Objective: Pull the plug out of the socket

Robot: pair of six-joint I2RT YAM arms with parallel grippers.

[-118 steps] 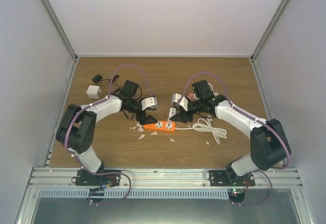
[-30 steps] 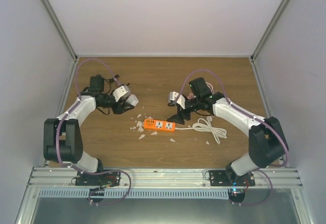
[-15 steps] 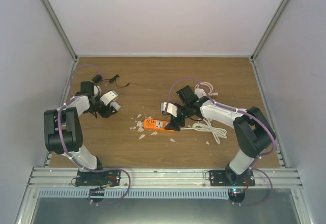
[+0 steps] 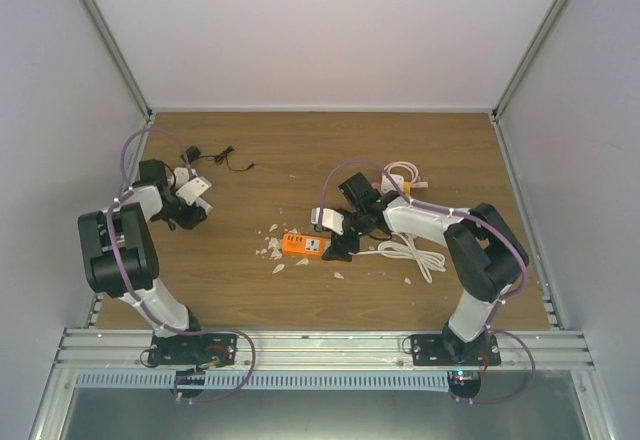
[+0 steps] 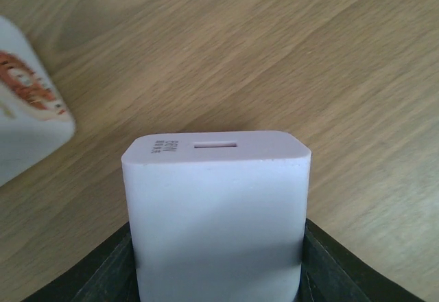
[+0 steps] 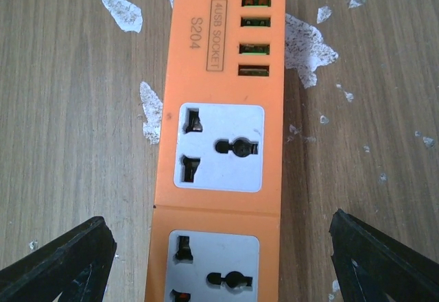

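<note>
Left gripper (image 5: 217,274): mine, closed part-way on the plug (image 5: 216,213); one dark finger (image 5: 96,274) shows at each lower corner of the wrist view, against the plug's side faces.
Plug location: in my left jaws, above bare table (image 5: 329,55) at the left of the top view, well apart from the socket.
Neighbour: white box (image 5: 27,110) with orange print, upper left of the left wrist view, not touching the plug.
Right gripper (image 6: 219,261): jaws wide, one on either side of the socket (image 6: 226,75), touching nothing.
Socket: orange strip at centre of the top view, every outlet empty; white flecks (image 6: 120,10) around it.
Task status: plug looks already out; I judge only set-down remains.
Handling: plug seems light, rigid, with a smooth shell likely to slip; grip its flat sides, low on the body.
Socket handling: probably light enough to slide, so pin its long edges.
</note>
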